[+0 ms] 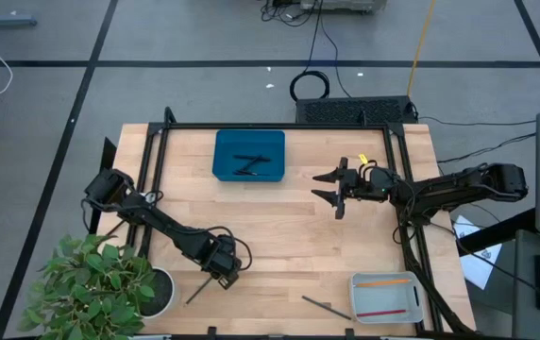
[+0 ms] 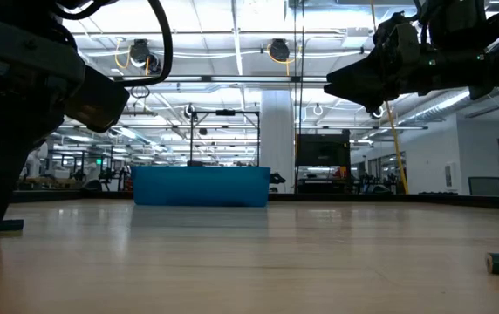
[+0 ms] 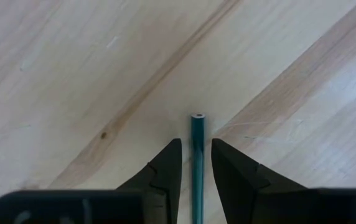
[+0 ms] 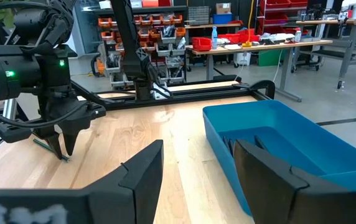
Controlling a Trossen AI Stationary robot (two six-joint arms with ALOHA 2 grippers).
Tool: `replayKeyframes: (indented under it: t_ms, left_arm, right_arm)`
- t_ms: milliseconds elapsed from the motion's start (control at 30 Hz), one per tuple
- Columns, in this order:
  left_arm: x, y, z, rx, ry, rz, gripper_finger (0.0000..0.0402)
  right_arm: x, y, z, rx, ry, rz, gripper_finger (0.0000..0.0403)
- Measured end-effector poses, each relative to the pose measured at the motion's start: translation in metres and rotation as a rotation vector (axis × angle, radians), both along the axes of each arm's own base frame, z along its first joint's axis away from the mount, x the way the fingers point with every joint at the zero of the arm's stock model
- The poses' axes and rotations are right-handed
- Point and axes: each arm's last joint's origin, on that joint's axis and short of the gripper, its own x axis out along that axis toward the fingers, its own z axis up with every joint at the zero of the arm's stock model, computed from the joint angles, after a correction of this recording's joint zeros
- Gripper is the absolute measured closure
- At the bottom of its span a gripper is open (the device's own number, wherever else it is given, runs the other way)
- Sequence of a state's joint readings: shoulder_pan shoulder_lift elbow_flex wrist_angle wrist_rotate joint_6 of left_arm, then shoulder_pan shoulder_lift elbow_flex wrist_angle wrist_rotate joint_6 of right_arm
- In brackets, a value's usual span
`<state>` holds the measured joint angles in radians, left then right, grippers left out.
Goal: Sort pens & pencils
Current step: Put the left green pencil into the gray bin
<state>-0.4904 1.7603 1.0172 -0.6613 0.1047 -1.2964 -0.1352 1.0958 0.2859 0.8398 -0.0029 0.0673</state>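
Note:
My left gripper (image 1: pixel 223 273) is down at the table near its near edge, open, pointing down. Its fingers stand on either side of a dark teal-grey pencil (image 3: pixel 197 134) that lies flat on the wood, with a small gap showing on each side. That pencil (image 1: pixel 199 288) runs out toward the near left corner. A second dark stick (image 1: pixel 327 307) lies beside the grey tray (image 1: pixel 357 283), which holds an orange and a red pencil. The blue tray (image 1: pixel 223 168) at the far side holds black pens (image 1: pixel 248 164). My right gripper (image 1: pixel 329 186) hovers open to the right of the blue tray.
A potted plant (image 1: pixel 95 283) stands at the near left corner, close to the left arm. A black frame (image 1: pixel 279 127) runs along the far edge and both sides of the table. Bare wood (image 1: pixel 289 246) lies between the two trays.

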Motion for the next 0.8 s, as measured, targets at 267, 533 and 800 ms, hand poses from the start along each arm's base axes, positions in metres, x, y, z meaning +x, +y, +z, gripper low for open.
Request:
replayKeyframes:
  t_ms: [267,533,800]
  left_arm:
    - [0.0002,-0.0001,-0.0011,0.004,0.004,-0.001,0.0312]
    - [-0.0003,0.0003,-0.0018,0.010,0.004,-0.003,0.0344]
    - [0.0021,0.0038,-0.0013,0.000,-0.001,-0.022,0.0396]
  right_arm:
    - [0.0000,0.0000,0.0000,0.000,0.000,0.000,0.0218]
    - [0.0000,0.0000,0.0000,0.000,0.000,0.000,0.0218]
    - [0.0000,0.0000,0.0000,0.000,0.000,0.000,0.0218]
